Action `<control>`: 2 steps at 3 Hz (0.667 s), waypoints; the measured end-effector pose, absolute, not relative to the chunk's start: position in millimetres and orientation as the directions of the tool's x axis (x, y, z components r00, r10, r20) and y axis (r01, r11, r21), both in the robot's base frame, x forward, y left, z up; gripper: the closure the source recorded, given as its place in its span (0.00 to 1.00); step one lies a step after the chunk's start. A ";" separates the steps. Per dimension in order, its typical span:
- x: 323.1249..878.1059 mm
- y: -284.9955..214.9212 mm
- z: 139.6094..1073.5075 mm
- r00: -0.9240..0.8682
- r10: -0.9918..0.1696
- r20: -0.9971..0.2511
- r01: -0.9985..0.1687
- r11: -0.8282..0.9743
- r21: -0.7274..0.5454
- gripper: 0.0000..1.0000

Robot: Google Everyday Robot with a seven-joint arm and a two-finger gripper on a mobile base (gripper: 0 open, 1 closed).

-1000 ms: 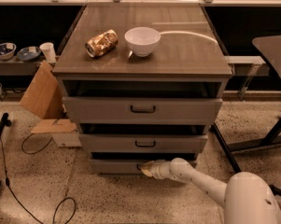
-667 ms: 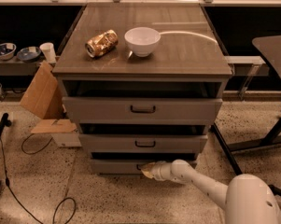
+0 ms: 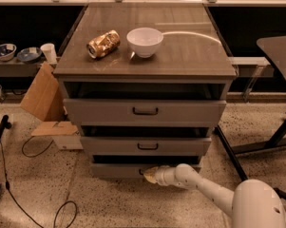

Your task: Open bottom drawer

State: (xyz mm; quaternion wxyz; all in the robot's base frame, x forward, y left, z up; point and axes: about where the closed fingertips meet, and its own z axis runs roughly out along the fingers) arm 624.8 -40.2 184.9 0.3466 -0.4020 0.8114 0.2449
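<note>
1. Bottom drawer (image 3: 116, 170): lowest of three grey fronts in the cabinet (image 3: 218, 75), at floor level, directly under the middle drawer (image 3: 180, 146) and top drawer (image 3: 100, 111). Dark strip visible above its front panel; judged barely ajar at most, not pulled out.
2. Gripper (image 3: 151, 175): set against the centre of the bottom front, where the handle is. Handle itself partly hidden behind it.
3. Arm (image 3: 204, 190): reaching in low from the lower-right corner of the view, almost level with the floor. Judged necessary, given how low the drawer sits.
4. Grip state: cannot tell whether clamped on the handle or merely touching the panel.
5. Cabinet top: white bowl (image 3: 145, 41) near the centre, crushed can (image 3: 103, 43) just beside it toward the left edge. Both well apart from the work, though liable to shift if the cabinet jolts.
6. Step in hand, as judged: working with the gripper at the handle. Main risks: slipping off a small handle, or pulling at an angle and jamming the drawer.
</note>
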 end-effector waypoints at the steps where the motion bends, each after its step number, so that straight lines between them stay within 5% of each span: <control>1: 622.6 -40.2 185.0 -0.435 -0.482 -0.761 -0.824 0.554 0.119 0.48; 2: 622.6 -40.2 185.1 -0.435 -0.482 -0.761 -0.824 0.554 0.119 0.48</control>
